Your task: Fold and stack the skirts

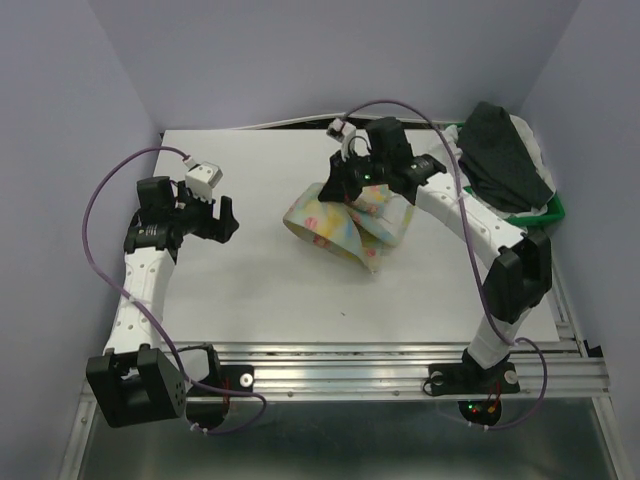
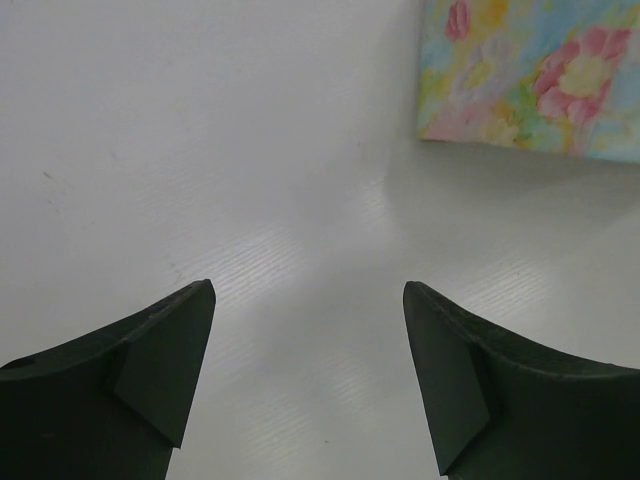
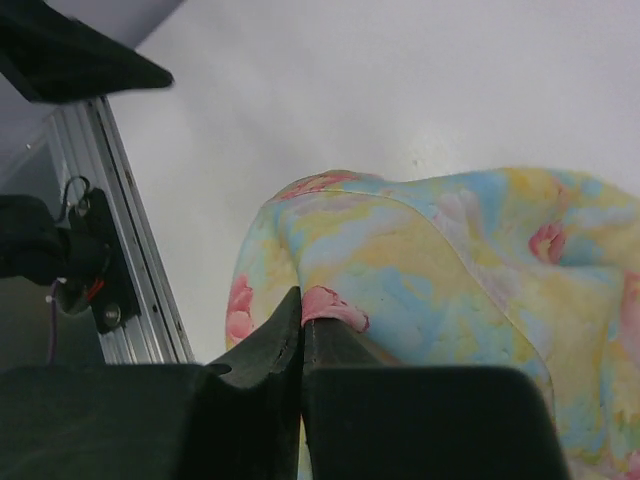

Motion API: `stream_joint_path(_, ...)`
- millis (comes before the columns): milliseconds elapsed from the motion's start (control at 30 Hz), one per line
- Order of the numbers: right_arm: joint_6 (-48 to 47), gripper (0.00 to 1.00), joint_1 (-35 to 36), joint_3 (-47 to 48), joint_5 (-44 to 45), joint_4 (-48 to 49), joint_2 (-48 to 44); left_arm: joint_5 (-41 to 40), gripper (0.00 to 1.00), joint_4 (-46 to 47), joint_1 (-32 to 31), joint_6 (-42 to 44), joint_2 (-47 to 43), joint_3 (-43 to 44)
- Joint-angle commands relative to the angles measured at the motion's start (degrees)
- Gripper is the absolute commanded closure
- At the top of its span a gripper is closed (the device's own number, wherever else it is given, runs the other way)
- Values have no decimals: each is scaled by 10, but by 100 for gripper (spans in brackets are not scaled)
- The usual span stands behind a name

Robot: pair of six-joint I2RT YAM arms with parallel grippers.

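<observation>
The pastel yellow floral skirt (image 1: 335,225) lies rumpled on the white table, right of centre. My right gripper (image 1: 348,188) hangs over its far edge, shut on a pinch of the floral cloth (image 3: 450,270); in the right wrist view its jaws (image 3: 302,295) meet on a pink fold. My left gripper (image 1: 227,217) is out to the left of the skirt, apart from it. It stands open (image 2: 310,290) over bare table, with a corner of the floral skirt (image 2: 530,75) showing ahead to the right. The dark charcoal skirt (image 1: 505,155) lies on the white skirt (image 1: 528,130) at the back right.
A green tray (image 1: 555,210) holds the dark and white skirts at the table's back right corner. Metal rails (image 1: 400,365) run along the near edge by the arm bases. Purple walls close in the left, right and back sides.
</observation>
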Motion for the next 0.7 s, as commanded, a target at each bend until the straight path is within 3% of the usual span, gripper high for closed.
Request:
stream_joint_path(0, 51, 99, -4, 120, -40, 22, -32, 24, 13, 18, 0, 17, -18, -2)
stream_joint_path(100, 78, 99, -4, 151, -48, 30, -37, 30, 13, 9, 0, 11, -14, 17)
stream_joint_path(233, 132, 99, -86, 167, -38, 58, -27, 37, 13, 16, 0, -22, -13, 34)
stream_joint_path(400, 125, 99, -160, 70, -26, 87, 13, 47, 13, 26, 0, -36, -4, 33)
stream_joint_path(567, 112, 99, -177, -85, 49, 100, 60, 36, 15, 24, -2, -17, 12, 17)
stream_joint_path(667, 131, 99, -189, -117, 42, 106, 105, 26, 16, 27, -13, -10, 22, 0)
